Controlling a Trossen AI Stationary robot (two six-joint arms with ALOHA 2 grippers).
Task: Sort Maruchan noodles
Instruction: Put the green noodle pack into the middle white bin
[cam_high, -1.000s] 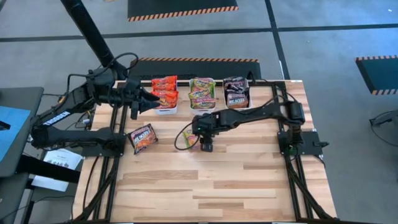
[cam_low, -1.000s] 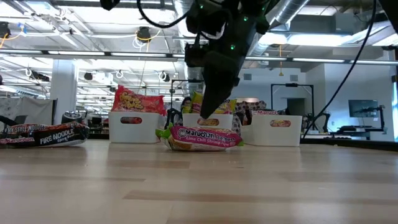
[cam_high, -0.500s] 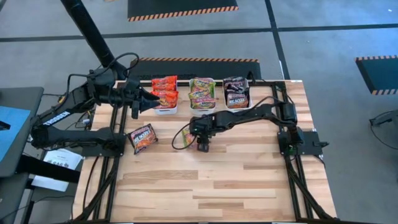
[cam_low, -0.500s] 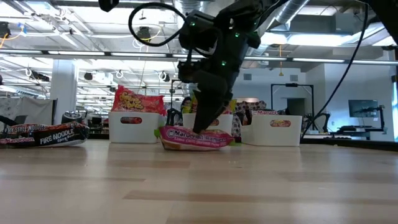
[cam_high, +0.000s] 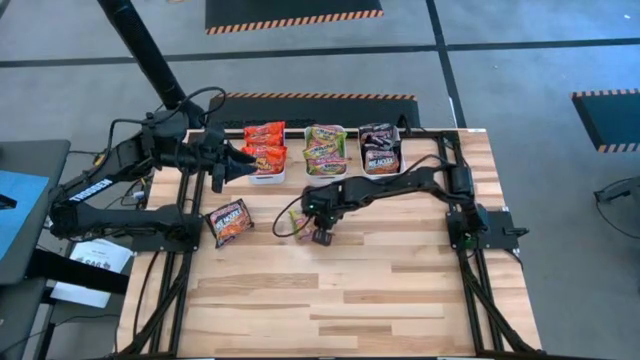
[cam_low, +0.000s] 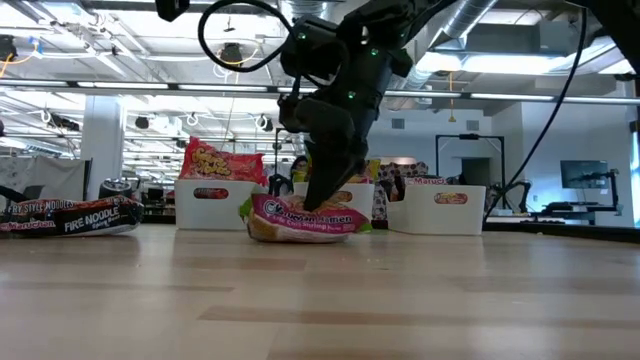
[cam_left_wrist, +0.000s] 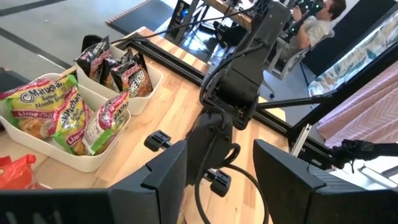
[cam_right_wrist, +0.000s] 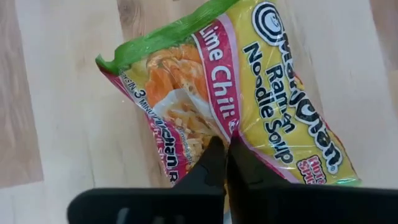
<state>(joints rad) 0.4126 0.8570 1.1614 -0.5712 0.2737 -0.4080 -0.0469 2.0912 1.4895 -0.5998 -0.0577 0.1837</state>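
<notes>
Near the middle of the wooden table (cam_high: 400, 290), the right gripper (cam_high: 313, 229) points down at a green and yellow noodle packet (cam_right_wrist: 242, 93). Its two dark fingers (cam_right_wrist: 217, 163) are squeezed together and pinch the packet's crinkly skin. The packet says Lime Chili on it. In the low view, the packet (cam_low: 298, 218) bunches up under the jaws, and its bottom is touching the table.

Just past the jaws, at the back of the table, stand three white bins in a row. The first bin (cam_high: 266, 174) holds red and orange packets (cam_high: 265, 143). The middle bin (cam_high: 328, 170) holds green and yellow packets (cam_high: 326, 148), the same kind as the pinched one. The last bin (cam_high: 382, 170) holds black packets (cam_high: 379, 147).

Off to one side of the right jaws, well apart from them, one more packet (cam_high: 229, 222) lies flat on the table. It is dark and orange and says Fire Noodle in the low view (cam_low: 85, 217).

The left gripper (cam_high: 240, 158) hangs by the bin with the red and orange packets. Its jaws stand open with nothing between them. Beyond these open jaws, the left wrist view shows the right arm (cam_left_wrist: 239, 87) bending down to the table, with the bins off to one side.
</notes>
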